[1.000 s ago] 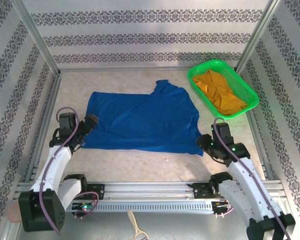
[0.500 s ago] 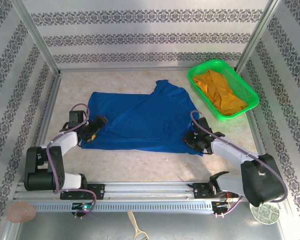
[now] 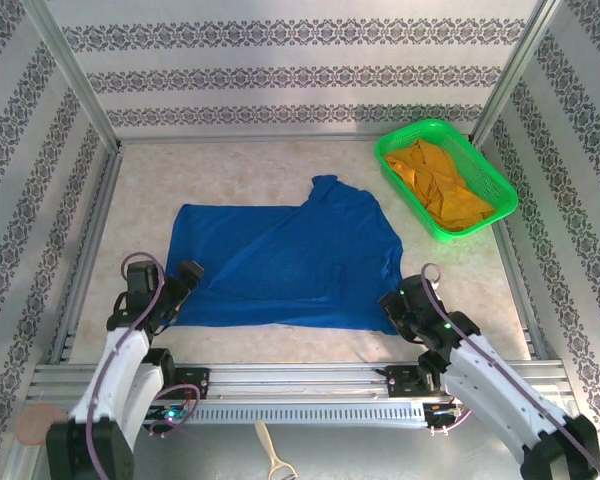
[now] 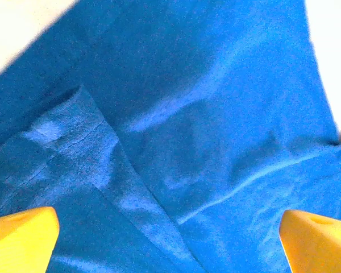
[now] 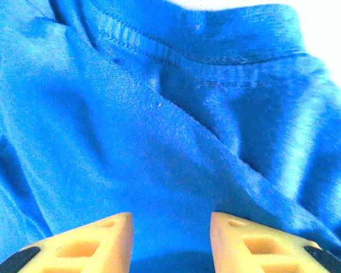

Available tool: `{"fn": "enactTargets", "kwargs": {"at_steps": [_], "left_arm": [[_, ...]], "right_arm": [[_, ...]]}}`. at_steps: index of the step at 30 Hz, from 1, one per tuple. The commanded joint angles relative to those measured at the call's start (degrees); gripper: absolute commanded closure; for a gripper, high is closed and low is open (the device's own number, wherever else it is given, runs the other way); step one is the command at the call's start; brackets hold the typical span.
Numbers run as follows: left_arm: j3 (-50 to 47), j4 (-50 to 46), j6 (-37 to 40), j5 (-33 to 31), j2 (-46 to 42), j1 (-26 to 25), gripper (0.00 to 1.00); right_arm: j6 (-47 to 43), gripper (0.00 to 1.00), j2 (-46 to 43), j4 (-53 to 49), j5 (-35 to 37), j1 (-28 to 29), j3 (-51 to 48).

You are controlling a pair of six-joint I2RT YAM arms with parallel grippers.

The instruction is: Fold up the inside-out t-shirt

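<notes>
The inside-out t-shirt lies spread flat in the middle of the table, royal blue, with one sleeve pointing to the far side. My left gripper sits over its near left corner. In the left wrist view the gripper is open, its yellow fingertips far apart above creased cloth. My right gripper is at the shirt's near right corner. In the right wrist view the gripper has its jaws partly apart, with blue cloth lying in the gap.
A green basket holding an orange-yellow garment stands at the back right. Patterned walls and metal posts close the table in. A metal rail runs along the near edge, with a small brush in front of it.
The shirt has slid toward the near edge. Both arms, stretched out over it half a second ago, have drawn back toward their bases, with their grippers still at the shirt's near corners.
</notes>
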Motion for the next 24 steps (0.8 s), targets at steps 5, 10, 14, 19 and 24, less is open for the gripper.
{"fn": "enactTargets", "kwargs": {"at_steps": [5,10,14,19,24], "left_arm": [[13.7,-4.7,5.1,-3.9,5.6,-0.4,0.01],[27.3,-1.5,14.7,-0.3,28.3,-0.4,0.01],[35.4,-0.7,16.8,2.6,41.3,-0.4,0.00],[37.7,1.9,15.4,4.3,46.2,-0.5,0.01],[36.8,3.9,14.4,5.0,46.5,-0.5,0.01]], "right_arm": [[-14.4,0.56,13.4,0.3,4.2,-1.7,19.8],[-31.9,0.48,42.1,8.2,-4.7,-4.9,41.9],[-39.0,0.47,65.5,5.7,-8.3,-5.7,64.2],[-41.2,0.48,87.3,-3.0,-5.9,-5.9,89.9],[-41.1,0.48,98.7,-9.9,-0.9,-6.3,105.3]]}}
